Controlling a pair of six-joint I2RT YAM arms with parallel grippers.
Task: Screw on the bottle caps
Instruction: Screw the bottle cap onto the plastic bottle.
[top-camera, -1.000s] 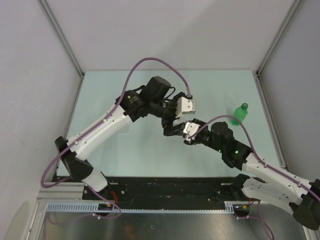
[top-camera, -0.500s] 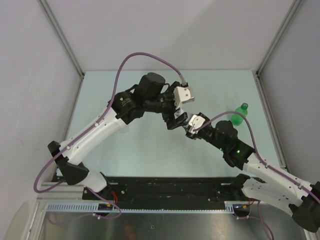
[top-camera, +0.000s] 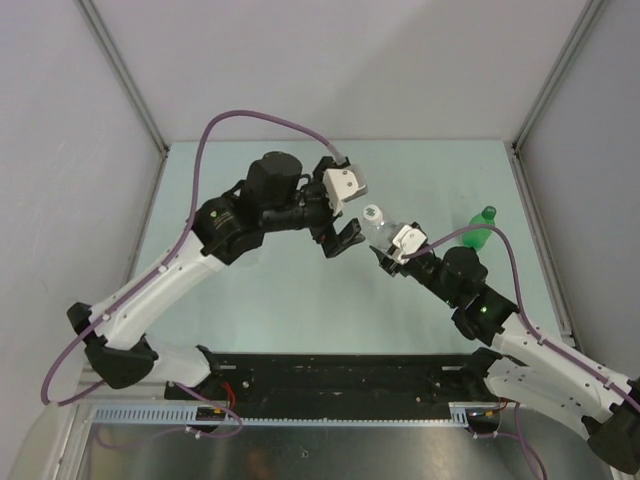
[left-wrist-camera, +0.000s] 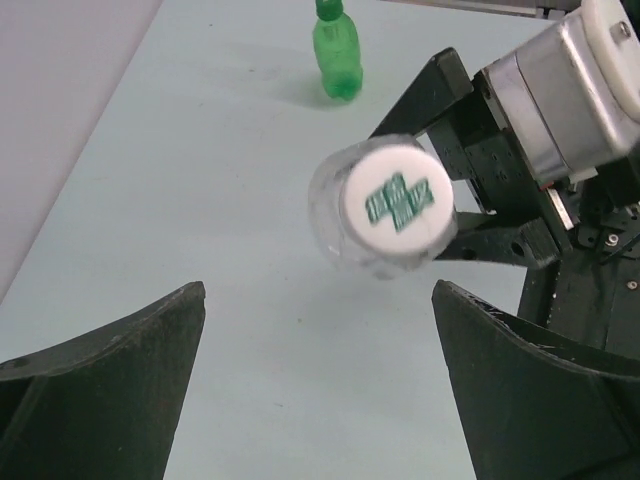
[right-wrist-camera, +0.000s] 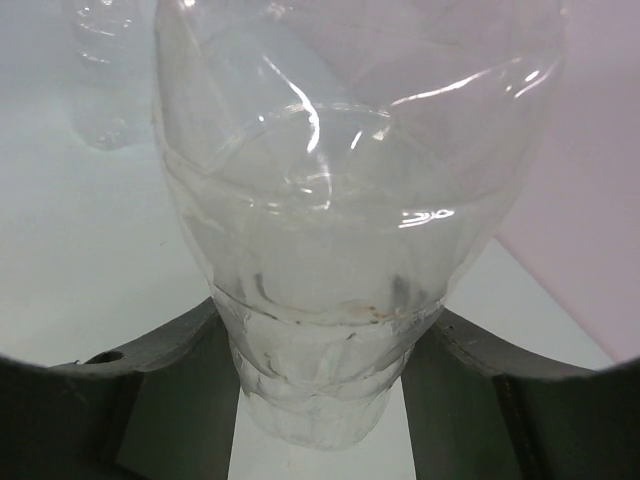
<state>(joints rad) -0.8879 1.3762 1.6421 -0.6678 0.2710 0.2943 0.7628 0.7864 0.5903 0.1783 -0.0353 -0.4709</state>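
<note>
The one marking to be seen sits on the flat top of the white cap (left-wrist-camera: 395, 203) that closes the clear bottle (left-wrist-camera: 328, 212). It is a green cross-shaped emblem (left-wrist-camera: 398, 200) with pale lettering running along its arms (two short lines, it seems). In the left wrist view the print is too blurred to make out any word, and from the top camera the cap is too small to show it.

Top view is bright and even, with soft light from above and only faint shadows on the table (top-camera: 300, 290). The left wrist view is softer: the cap (left-wrist-camera: 396, 203) print is smeared, the dark fingers (left-wrist-camera: 100, 380) are fuzzy, and the green bottle (left-wrist-camera: 337, 58) throws a pale shadow. In the right wrist view the clear bottle (right-wrist-camera: 350, 200) shows white glare streaks, the bottom corners are dark, and the second bottle (right-wrist-camera: 105, 60) is blurry.
</note>
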